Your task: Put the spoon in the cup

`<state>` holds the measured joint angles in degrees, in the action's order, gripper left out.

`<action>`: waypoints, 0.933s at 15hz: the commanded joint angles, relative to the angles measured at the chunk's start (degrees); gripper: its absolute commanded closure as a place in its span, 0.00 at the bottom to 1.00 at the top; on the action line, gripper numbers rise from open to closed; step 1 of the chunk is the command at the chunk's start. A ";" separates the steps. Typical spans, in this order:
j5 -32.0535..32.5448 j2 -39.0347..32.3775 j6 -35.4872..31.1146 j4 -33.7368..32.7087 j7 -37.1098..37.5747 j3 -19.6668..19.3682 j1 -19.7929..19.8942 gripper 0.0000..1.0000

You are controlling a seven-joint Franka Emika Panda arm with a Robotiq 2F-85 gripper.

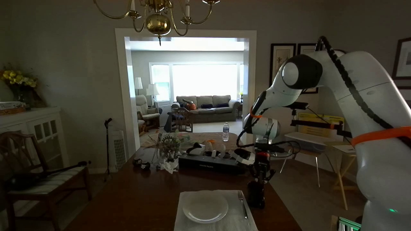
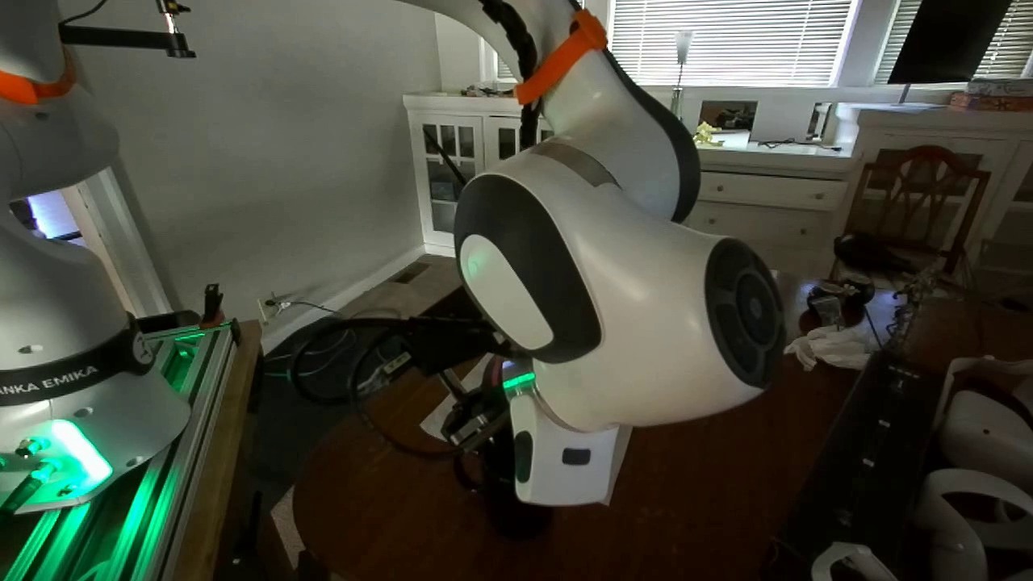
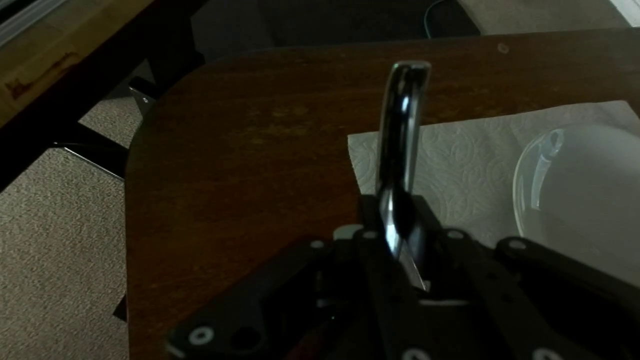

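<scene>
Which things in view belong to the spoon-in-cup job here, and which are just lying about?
Part of the job:
spoon, held between the fingers
dark cup, beneath the fingers in an exterior view

Just lying about:
white plate
fork
paper towel, under plate and fork
black box
water bottle

In an exterior view, the lower middle of the frame has one round white plate (image 1: pixel 205 207), one flat white paper towel (image 1: pixel 237 223) and one slim silvery metal fork (image 1: pixel 243 206); to their right, one short near-black cylindrical cup (image 1: pixel 256 194). One clear plastic bottle (image 1: pixel 225 131) shows right of centre, two dark round patterned ornaments (image 1: pixel 145 166) left of centre, one brass chandelier (image 1: pixel 158 24) along the top edge. The wrist view has one slim silvery metal spoon (image 3: pixel 397 160) near its middle.
</scene>
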<state>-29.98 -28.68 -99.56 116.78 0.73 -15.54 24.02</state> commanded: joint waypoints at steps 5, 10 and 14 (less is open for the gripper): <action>-1.06 -1.75 1.36 -1.94 -0.12 0.52 0.88 0.95; -0.80 -1.13 0.59 -1.76 -0.05 0.39 0.69 0.35; 0.04 0.56 -0.26 -0.70 -0.35 0.22 0.13 0.05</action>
<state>-29.98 -29.37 -99.56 115.53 0.73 -15.50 24.13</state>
